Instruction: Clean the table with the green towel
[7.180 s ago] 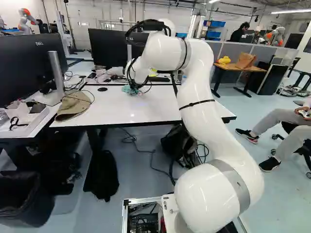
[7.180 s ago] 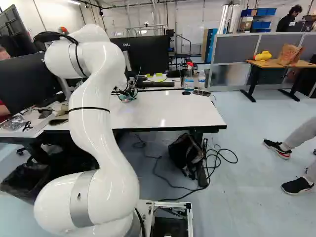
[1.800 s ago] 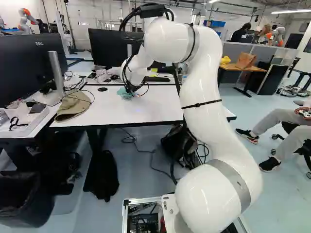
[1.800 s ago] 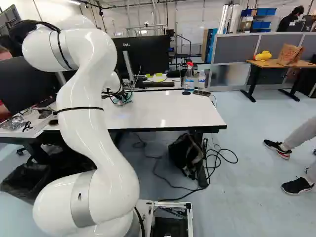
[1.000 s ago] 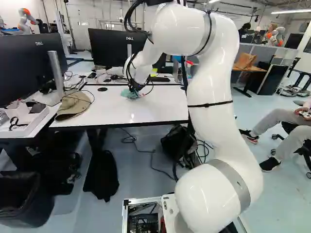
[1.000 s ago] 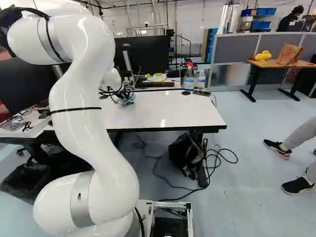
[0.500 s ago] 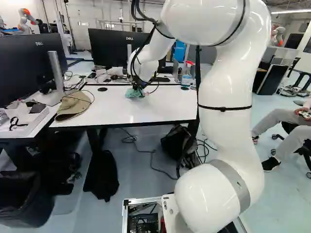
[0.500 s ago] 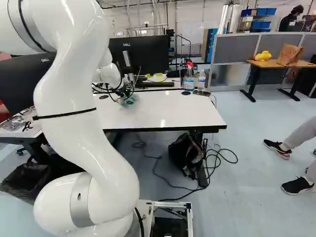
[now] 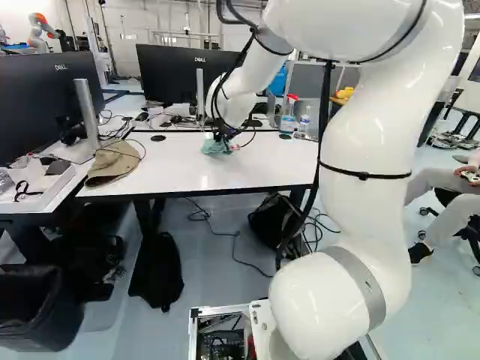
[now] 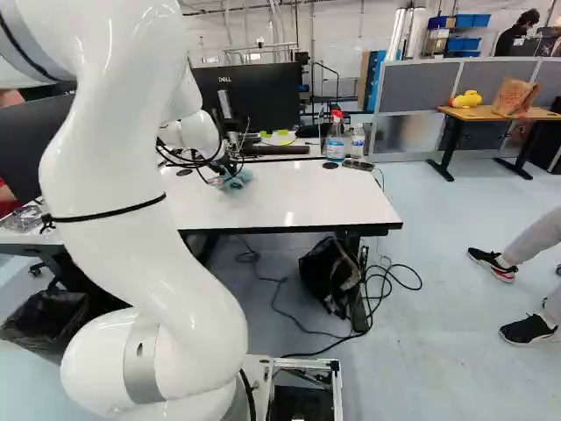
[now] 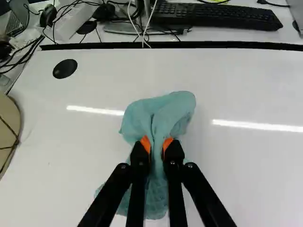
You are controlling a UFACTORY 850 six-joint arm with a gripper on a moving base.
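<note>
Wrist view: the jaws are squeezed on the green towel (image 11: 136, 120), with an orange pad (image 11: 168, 144) pressing it from each side. The towel is blue-green, soft and all crumpled. It is pinched thin in the middle. One big puffy lump sticks out ahead of the jaws, and more cloth hangs back under them. It is on the shiny white worktop (image 11: 246, 184).

On the same worktop, to one side of the towel, are a flat black disc (image 11: 65, 68) and a tan hat (image 9: 112, 163) with a thin dark cord over it. A black keyboard (image 11: 218, 17) is past the worktop's dark far edge. In the right base view, a spray bottle (image 10: 335, 140) with a red top stands just beside a smaller clear bottle (image 10: 358, 140). Farther off, a brown paper bag (image 10: 515, 96) sits on a wooden table (image 10: 478, 113); I can't see inside it. A black bin (image 9: 60, 322) is on the floor at the left of the left base view, too dark inside to tell what it holds.
</note>
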